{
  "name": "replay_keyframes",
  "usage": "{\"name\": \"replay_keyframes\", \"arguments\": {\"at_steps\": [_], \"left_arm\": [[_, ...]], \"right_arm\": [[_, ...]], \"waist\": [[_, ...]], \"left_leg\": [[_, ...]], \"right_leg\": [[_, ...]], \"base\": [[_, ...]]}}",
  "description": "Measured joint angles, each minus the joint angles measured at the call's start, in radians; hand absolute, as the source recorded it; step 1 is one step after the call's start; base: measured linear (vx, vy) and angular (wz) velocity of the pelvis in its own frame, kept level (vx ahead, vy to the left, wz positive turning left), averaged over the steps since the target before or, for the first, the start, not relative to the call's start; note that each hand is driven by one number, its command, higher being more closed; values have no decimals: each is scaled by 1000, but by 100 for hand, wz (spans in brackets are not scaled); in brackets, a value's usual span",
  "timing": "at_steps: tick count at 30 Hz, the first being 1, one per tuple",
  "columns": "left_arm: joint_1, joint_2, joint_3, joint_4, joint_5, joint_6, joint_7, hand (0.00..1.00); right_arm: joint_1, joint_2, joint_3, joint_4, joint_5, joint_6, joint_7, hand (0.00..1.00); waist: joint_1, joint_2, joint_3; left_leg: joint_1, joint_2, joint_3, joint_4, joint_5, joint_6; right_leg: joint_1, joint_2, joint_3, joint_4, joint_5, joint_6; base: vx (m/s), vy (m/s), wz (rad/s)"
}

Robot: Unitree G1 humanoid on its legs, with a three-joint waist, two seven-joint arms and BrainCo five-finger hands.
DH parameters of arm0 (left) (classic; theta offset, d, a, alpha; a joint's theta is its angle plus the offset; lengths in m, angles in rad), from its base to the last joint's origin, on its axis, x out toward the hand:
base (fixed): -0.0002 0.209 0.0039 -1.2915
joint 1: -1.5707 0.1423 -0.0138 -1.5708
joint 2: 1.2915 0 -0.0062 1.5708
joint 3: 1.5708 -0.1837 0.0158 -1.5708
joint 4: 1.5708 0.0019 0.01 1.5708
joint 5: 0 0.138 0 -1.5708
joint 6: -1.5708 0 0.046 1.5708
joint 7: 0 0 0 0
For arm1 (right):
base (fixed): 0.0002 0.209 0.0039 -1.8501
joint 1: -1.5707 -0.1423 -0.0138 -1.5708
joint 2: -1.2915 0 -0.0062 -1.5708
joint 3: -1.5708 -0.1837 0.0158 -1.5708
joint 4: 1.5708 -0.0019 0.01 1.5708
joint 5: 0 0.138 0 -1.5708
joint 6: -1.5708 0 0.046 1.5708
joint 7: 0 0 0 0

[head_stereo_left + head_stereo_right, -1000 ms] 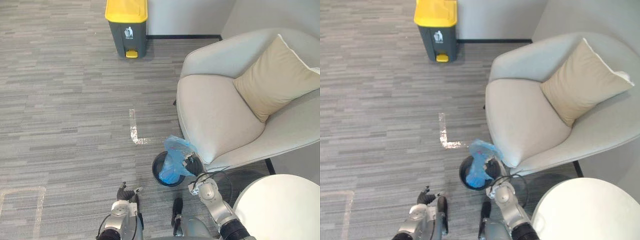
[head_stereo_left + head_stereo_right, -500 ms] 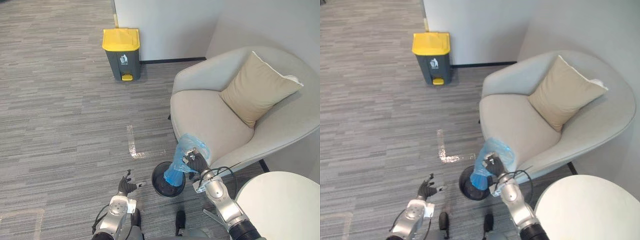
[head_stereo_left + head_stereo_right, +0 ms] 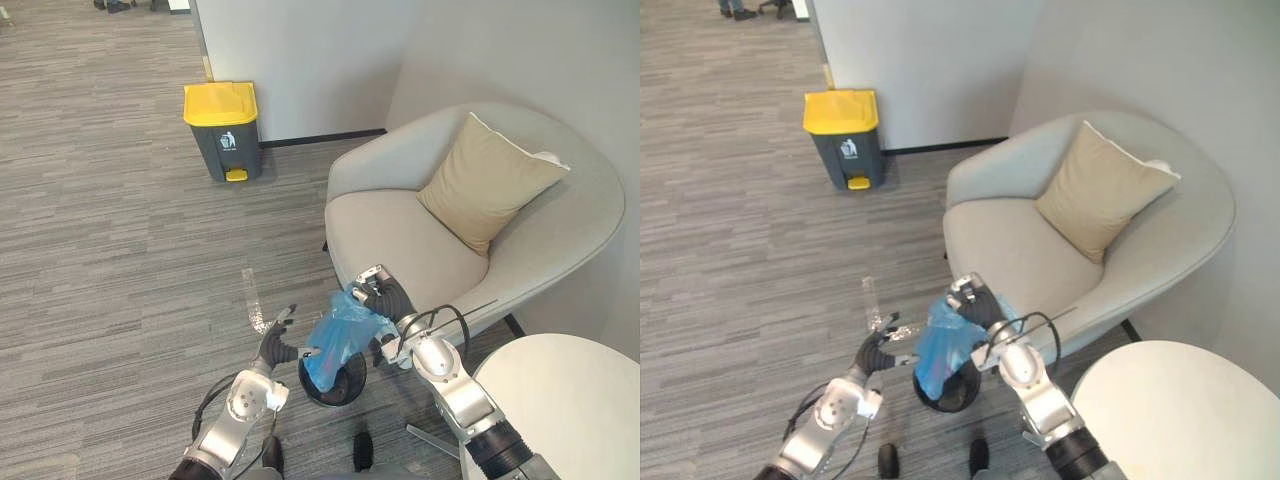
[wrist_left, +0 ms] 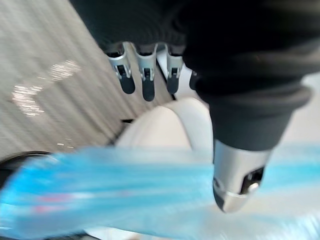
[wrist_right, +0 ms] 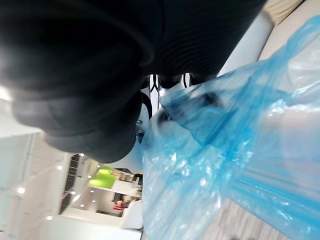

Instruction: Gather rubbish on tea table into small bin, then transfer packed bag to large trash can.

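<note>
A blue plastic bag (image 3: 335,340) hangs partly lifted out of the small black bin (image 3: 338,384) on the floor beside the armchair. My right hand (image 3: 385,298) is shut on the bag's gathered top, and the blue film (image 5: 225,150) shows bunched against that hand in the right wrist view. To the left of the bag my left hand (image 3: 274,346) is open, its straight fingers (image 4: 144,80) close to the bag (image 4: 100,190); whether they touch it is unclear. The large grey trash can (image 3: 222,130) with a yellow lid stands against the far wall.
A light grey armchair (image 3: 400,225) with a tan cushion (image 3: 485,180) stands right behind the bin. The round white tea table (image 3: 570,400) is at the lower right. Grey carpet with a tape mark (image 3: 252,300) runs from the bin to the large can.
The camera has tilted up and shifted. My right hand has raised the blue bag higher out of the small bin. My left hand has come up from the floor towards the bag.
</note>
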Motion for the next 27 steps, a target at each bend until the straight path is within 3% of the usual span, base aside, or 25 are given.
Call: {"name": "replay_keyframes", "arguments": {"at_steps": [8,18,27], "left_arm": [[-90,21,-84,-23,50,-9,0,0],[-187,26,-109,28,205,-7,3,0],[-223,10,-98,145,326,20,40,0]], "right_arm": [[-76,-2,50,-38,116,0,19,100],[-156,18,126,-77,241,0,34,100],[-204,67,184,-77,327,1,49,100]], "waist": [[-18,-1,-29],[-41,-5,-37],[-48,-30,-56]], "left_leg": [[11,0,11,-1,0,0],[21,1,29,-7,0,0],[21,0,44,-7,0,-1]], "right_leg": [[2,1,14,0,4,-2],[11,2,28,-3,6,-3],[10,8,47,-16,16,-4]], "base": [[-5,3,-4],[0,3,-4],[11,0,-5]]}}
